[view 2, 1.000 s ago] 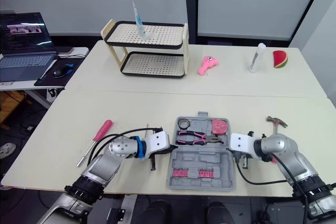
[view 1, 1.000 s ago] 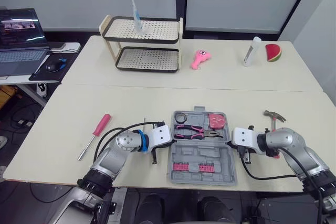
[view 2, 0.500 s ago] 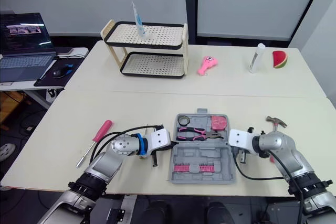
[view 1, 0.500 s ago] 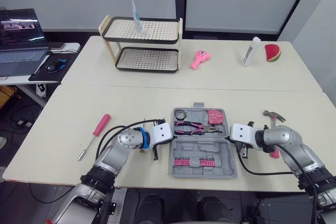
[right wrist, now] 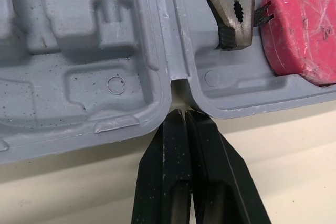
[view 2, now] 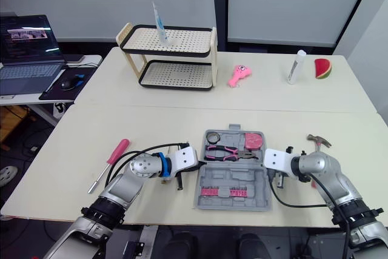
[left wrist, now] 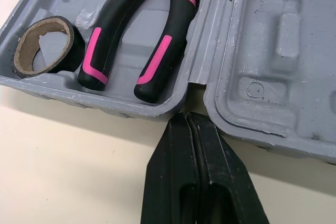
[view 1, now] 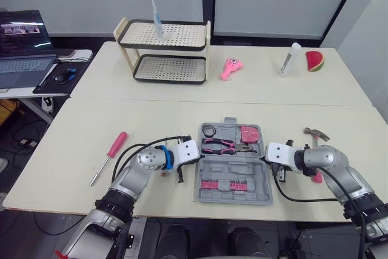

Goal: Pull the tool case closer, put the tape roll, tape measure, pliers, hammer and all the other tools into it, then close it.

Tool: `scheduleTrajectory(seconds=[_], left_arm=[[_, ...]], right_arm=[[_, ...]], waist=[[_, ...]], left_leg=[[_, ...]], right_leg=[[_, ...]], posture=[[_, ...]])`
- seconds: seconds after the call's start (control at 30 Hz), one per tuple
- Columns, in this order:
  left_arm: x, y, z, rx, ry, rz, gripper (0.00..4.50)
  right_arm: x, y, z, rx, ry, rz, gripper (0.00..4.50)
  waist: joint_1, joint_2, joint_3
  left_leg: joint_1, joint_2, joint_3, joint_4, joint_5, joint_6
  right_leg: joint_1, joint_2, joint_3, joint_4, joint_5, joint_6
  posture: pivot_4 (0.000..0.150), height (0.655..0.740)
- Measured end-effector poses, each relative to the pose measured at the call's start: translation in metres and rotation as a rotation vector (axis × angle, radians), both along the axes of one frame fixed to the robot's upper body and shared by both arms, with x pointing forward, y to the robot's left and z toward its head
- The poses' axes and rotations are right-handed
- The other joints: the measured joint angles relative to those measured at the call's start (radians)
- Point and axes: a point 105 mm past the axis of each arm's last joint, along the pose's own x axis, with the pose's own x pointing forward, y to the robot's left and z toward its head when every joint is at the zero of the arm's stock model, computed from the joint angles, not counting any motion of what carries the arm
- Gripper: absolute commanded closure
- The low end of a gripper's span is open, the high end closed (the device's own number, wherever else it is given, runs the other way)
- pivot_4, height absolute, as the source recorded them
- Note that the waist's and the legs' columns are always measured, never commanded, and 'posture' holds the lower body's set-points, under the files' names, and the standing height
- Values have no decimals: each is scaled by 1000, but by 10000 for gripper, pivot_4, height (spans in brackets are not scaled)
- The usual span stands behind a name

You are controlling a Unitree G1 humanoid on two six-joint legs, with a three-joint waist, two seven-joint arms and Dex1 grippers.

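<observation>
The grey tool case [view 1: 234, 181] lies open near the table's front edge. Its far half holds the tape roll [left wrist: 47, 45], the pink-handled pliers [view 1: 225, 147] and the pink tape measure [right wrist: 302, 35]. My left gripper [left wrist: 187, 120] is shut, with its tips against the hinge notch on the case's left side. My right gripper [right wrist: 185, 116] is shut too, its tips at the hinge notch on the right side. The hammer [view 1: 316, 136] lies on the table partly under my right arm. A pink-handled screwdriver [view 1: 110, 156] lies to the left.
A two-tier rack [view 1: 165, 53] with a tube on top stands at the back. A pink toy [view 1: 230, 68], a white bottle [view 1: 290, 59] and a watermelon slice [view 1: 314, 60] lie beyond the case. A laptop [view 1: 21, 43] sits on a side table at the left.
The case has shifted slightly away from the front edge, with both shut grippers staying at its sides. The hammer and screwdriver have not moved.
</observation>
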Motion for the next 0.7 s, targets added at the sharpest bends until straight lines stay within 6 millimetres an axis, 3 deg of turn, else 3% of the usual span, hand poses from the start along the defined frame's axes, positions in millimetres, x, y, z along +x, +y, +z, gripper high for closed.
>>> scheduleTrajectory(seconds=[0.57, 0.7], left_arm=[[1, 4, 1, 1, -7, 0, 44856], [-11, 13, 2, 2, 31, -9, 44856]], right_arm=[[0, -2, 1, -7, -1, 3, 45000], [-9, -12, 3, -32, 27, 9, 45000]], waist=[[1, 0, 0], [0, 0, 0]], left_leg=[[-1, 0, 0, 0, 0, 0], [-3, 0, 0, -1, 0, 0]], right_leg=[[0, 0, 0, 0, 0, 0], [-3, 0, 0, 0, 0, 0]], posture=[[1500, 7400], [1500, 7400]])
